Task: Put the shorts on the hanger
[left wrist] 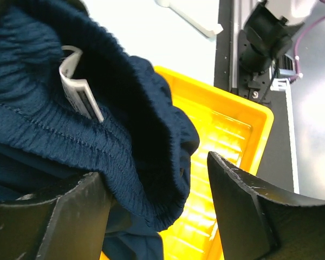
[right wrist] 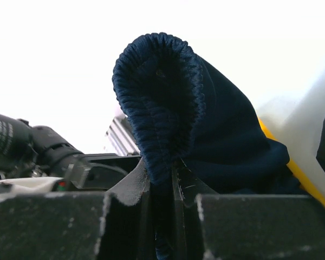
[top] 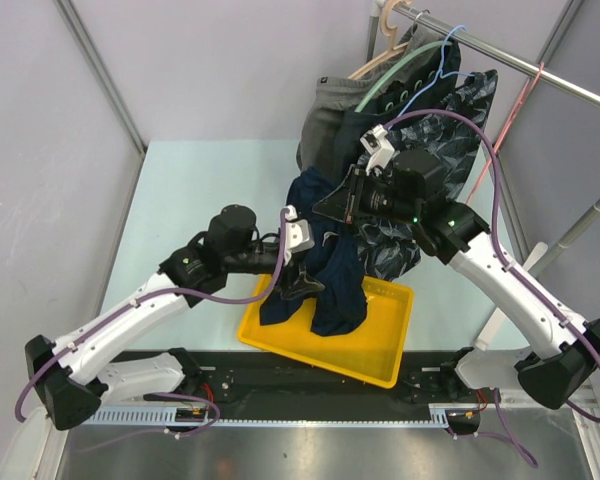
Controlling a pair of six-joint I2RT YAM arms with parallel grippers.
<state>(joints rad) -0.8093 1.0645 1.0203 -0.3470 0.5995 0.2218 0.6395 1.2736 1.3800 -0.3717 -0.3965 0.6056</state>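
The work surface is a pale table (top: pixel 190 190) closed in by grey walls, with a metal rail (top: pixel 500 55) crossing the far right corner.

Right gripper (right wrist: pixel 162 170): the fingers are pressed together on a fold of the ribbed waistband of the shorts (right wrist: pixel 222 141). The fold rises in a loop above the fingertips. In the top view this gripper points left and carries the upper edge of the garment above the table.

Left gripper (left wrist: pixel 156 168): the fingers stand wide apart. The waistband sags into the gap and appears to rest against one finger (left wrist: pixel 54 216); firm contact cannot be confirmed from this angle. The other finger is clear of the cloth. A small white label (left wrist: pixel 78 89) sits inside the waistband, above the gap.

The shorts hang between the two grippers, with the legs drooping into a yellow tray (top: pixel 385 360) at the near edge of the table.

The hanger (top: pixel 521 103) hangs on the rail to the far right, well apart from the shorts and from both grippers; its clips are too small to make out. Further left on the rail hang a mint-green hanger (top: pixel 400 75), a blue wire hanger (top: pixel 450 45), patterned shorts (top: pixel 455 130) and grey shorts (top: pixel 325 110).
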